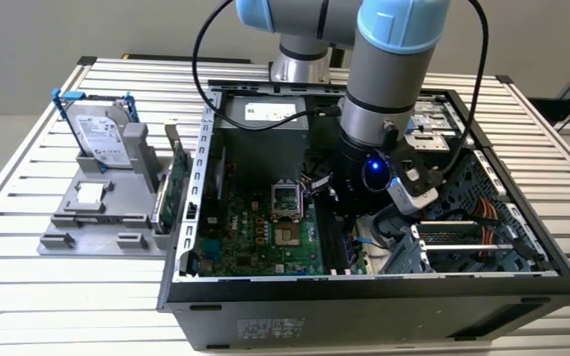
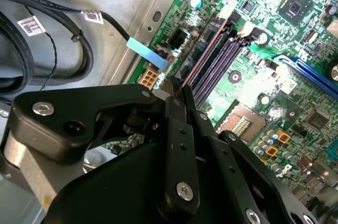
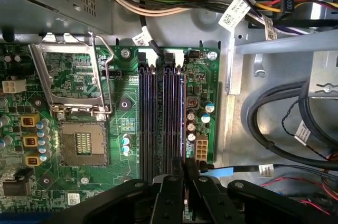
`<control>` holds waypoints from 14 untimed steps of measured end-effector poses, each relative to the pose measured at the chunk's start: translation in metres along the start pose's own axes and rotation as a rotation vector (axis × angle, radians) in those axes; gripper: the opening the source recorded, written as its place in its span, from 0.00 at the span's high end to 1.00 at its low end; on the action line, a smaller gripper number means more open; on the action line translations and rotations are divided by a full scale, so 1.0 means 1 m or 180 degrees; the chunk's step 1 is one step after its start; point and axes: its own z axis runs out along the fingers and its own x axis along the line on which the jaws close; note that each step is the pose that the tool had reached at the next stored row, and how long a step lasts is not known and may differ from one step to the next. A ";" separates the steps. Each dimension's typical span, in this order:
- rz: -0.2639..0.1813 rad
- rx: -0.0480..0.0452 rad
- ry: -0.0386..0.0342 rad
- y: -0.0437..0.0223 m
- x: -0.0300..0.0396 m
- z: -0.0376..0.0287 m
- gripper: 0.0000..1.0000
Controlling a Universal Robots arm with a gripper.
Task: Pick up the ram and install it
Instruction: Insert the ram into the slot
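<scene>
On the exterior view's left we see a silver hard drive (image 1: 102, 133) upright on a gray stand (image 1: 97, 222), with a green circuit card (image 1: 171, 189) on edge just beside the open computer case (image 1: 364, 304). All of it sits on a slatted metal table (image 1: 27, 297).

Inside the case lies the green motherboard (image 1: 255, 237), its processor socket (image 3: 82, 145) bare. To the right of that, the arm (image 1: 389, 74) reaches down over the memory slots (image 3: 156, 118).

In both wrist views the gripper (image 3: 185, 167) has its black fingers (image 2: 179, 129) drawn together on the ram (image 2: 203, 55) – a thin stick seen edge-on, standing along the slot nearest the board's edge. We cannot tell whether it is seated.

On the far right are the drive cage (image 1: 453, 245) and black cables (image 3: 274, 129).
</scene>
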 end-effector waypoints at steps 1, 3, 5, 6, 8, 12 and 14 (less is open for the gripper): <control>0.0001 0.0000 0.0000 0.0000 0.0001 0.0000 1.00; 0.0001 0.0000 0.0000 0.0000 0.0005 0.0000 1.00; 0.0001 0.0000 0.0000 0.0000 0.0014 0.0000 1.00; 0.0001 0.0000 0.0000 -0.0001 0.0018 0.0000 1.00; 0.0000 0.0000 0.0000 0.0000 0.0019 0.0000 1.00; 0.0005 -0.0001 0.0001 0.0011 0.0017 0.0003 1.00; 0.0018 0.0000 0.0003 0.0014 0.0010 0.0005 1.00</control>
